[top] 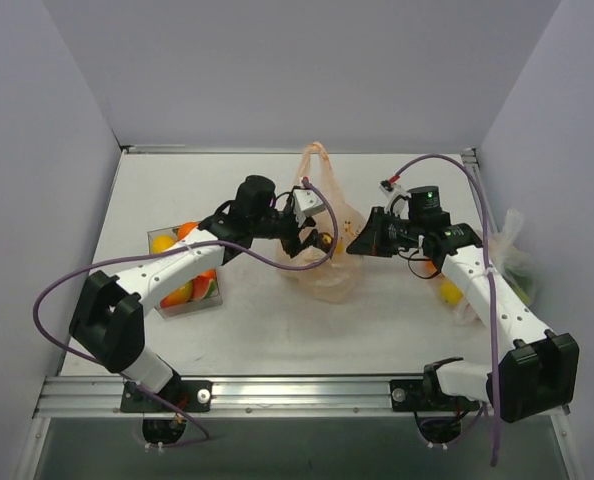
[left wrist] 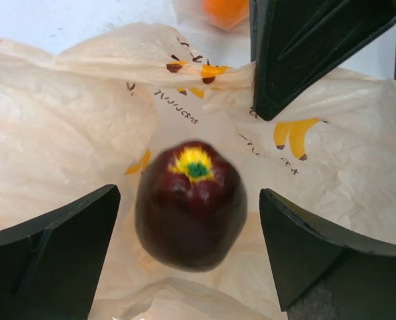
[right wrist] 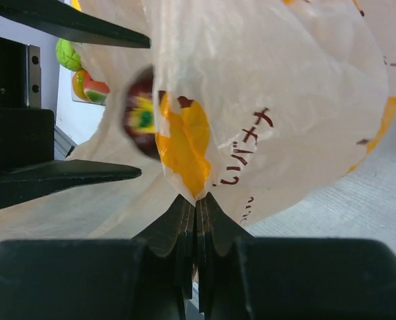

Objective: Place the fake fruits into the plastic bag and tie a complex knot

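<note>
The peach plastic bag (top: 329, 262) stands mid-table with its mouth held open. My left gripper (top: 312, 238) hangs over that mouth, open. A dark maroon fruit (left wrist: 190, 205) with a yellow-green top sits between its fingers (left wrist: 51, 260), blurred, with a gap on each side and bag film (left wrist: 71, 133) under it. My right gripper (right wrist: 197, 200) is shut on the bag's rim (right wrist: 271, 100), pinching the printed film. From that side the maroon fruit (right wrist: 139, 120) shows inside the mouth. No knot is in view.
A clear tray (top: 167, 306) at the left holds orange, yellow and red-and-green fruits (top: 199, 290). A clear whitish bag (top: 507, 250) lies at the right edge, with a yellow fruit (top: 450, 292) beside it. One bag handle (top: 317, 160) stretches toward the back wall.
</note>
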Tool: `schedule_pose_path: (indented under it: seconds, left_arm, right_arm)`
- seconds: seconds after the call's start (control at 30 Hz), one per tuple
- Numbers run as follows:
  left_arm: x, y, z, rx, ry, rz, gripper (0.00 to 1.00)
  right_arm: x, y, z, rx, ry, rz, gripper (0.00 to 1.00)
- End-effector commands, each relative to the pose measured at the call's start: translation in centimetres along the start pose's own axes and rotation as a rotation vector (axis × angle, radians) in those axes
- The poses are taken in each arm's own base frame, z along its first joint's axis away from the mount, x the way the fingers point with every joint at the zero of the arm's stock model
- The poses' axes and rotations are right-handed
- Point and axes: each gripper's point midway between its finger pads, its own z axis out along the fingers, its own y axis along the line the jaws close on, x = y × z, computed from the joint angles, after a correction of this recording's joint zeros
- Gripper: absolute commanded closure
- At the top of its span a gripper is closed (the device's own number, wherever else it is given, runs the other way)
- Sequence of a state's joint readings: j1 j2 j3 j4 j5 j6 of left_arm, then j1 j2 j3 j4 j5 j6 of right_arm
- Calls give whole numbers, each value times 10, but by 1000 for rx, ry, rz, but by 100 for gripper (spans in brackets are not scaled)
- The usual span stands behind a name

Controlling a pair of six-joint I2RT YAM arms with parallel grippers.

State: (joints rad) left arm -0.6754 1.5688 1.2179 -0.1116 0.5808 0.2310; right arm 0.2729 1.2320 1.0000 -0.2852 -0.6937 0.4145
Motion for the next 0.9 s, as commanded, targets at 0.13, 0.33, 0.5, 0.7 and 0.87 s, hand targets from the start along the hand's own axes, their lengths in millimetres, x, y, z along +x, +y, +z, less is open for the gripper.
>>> schedule_pose_path:
  seconds: [0.13,0.33,0.5,0.7,0.87]
  left_arm:
    - [-43,-36,-56,102,-128,-18,3]
    - [-65,-3,-139,-118,-234,-100,3]
    - [-15,47,-220,-403,-132,-120,6]
    - [78,89,-288,-679,153,-281,5]
    - [129,106,-294,-726,295,-382,3]
  right_arm:
    - [-2,-4,-4,25,13,-25,100]
    - [1,-19,-4,85,21,-95,100]
    - [0,-29,-6,145,25,-213,100]
    - [-5,-29,-8,184,23,-309,100]
    - [-4,-28,-8,186,32,-352,100]
